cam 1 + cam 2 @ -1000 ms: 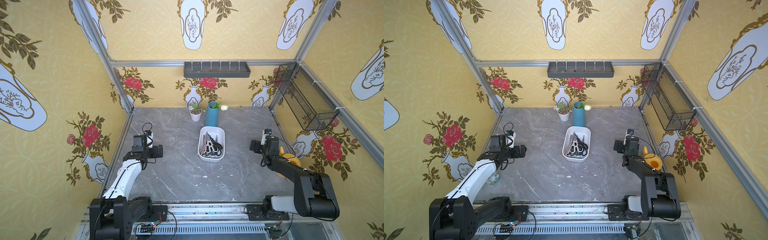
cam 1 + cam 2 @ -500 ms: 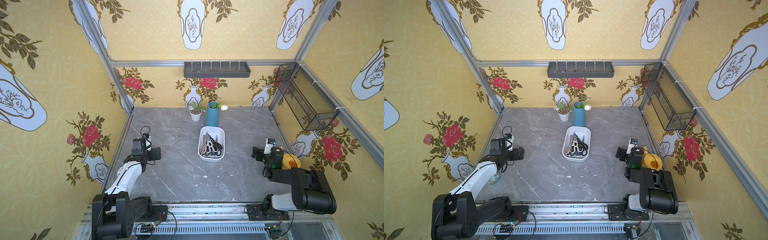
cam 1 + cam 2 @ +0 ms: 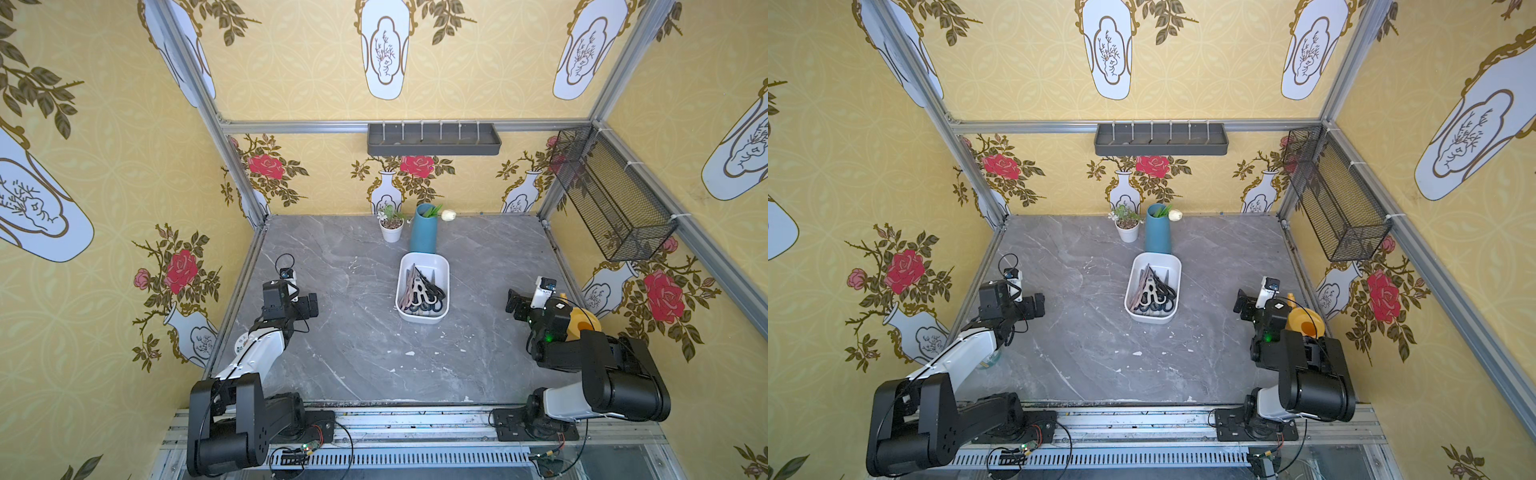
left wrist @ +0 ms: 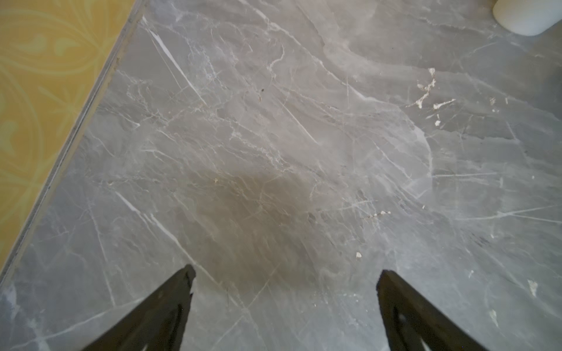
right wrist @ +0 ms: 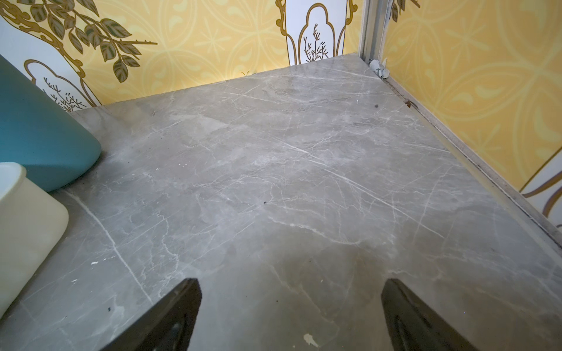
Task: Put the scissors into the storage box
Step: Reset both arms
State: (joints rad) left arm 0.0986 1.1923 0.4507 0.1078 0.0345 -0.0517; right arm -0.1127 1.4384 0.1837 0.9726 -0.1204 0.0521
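Grey marble tabletop (image 3: pixel 365 353), yellow floral walls all round. Nearest you, both arms sit low by the near edge. Your left gripper (image 3: pixel 309 305) is by the left edge, jaws spread wide and holding nothing. The left wrist view shows bare marble between its fingertips (image 4: pixel 182 282). Your right gripper (image 3: pixel 513 301) is by the right edge, also wide apart and empty, with only marble under it in the right wrist view (image 5: pixel 290 282). A yellow object (image 3: pixel 582 322) sits behind the right arm, close to the right edge; you can't tell what it is.

Between the grippers, and well apart from both, the storage box (image 3: pixel 419 318) stands mid-surface, long side running near to far. The scissors (image 3: pixel 422 291) lie piled inside it, dark and pale handles toward the near end and blades toward the far end. Both top views show them (image 3: pixel 1152 293) fully within the rim.

Just beyond the box, touching or nearly touching its far end, is a blue vase (image 3: pixel 423 230). A small white plant pot (image 3: pixel 391 232) sits beside it at the far edge. On the back wall there is a dark grey tray (image 3: pixel 432 141), and on the right wall a black mesh basket (image 3: pixel 611 203).
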